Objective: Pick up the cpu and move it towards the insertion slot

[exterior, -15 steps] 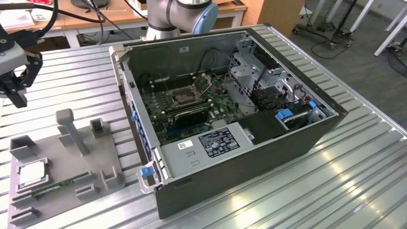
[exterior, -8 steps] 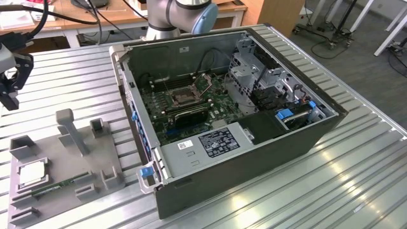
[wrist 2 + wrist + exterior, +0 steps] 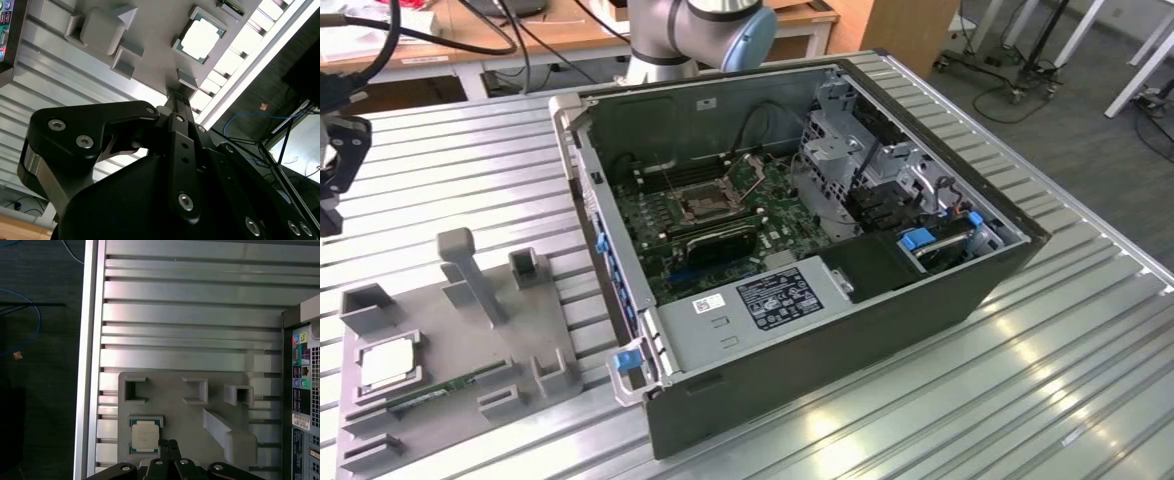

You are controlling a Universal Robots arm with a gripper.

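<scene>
Your jaws are closed, tip against tip, with nothing held between them. In the first wrist view the fingertips (image 3: 164,446) sit just beside one corner of the cpu (image 3: 145,434). You cannot tell from that picture whether they touch it. In the second wrist view the closed fingertips (image 3: 178,98) point at the same grey fixture plate (image 3: 150,50), and the cpu (image 3: 201,36) lies a little beyond them.

The cpu lies flat in a shallow square pocket of the fixture plate (image 3: 175,412), silvery top upward, and has not been picked up. Around it on the plate you see raised grey brackets and one slanted block (image 3: 227,432). In the exterior view the cpu (image 3: 387,362) is near the plate's edge at the exterior view's left, and a narrow green memory stick (image 3: 443,390) lies just beside it.

The plate (image 3: 494,335) rests on the ribbed aluminium bench (image 3: 1014,400). An open computer case (image 3: 854,335) stands beside it, toward the exterior view's right. The insertion slot (image 3: 707,205) sits on the green board inside that case, well apart from the cpu. Its silver frame surrounds a dark centre. The arm (image 3: 700,30) rises behind the case.
</scene>
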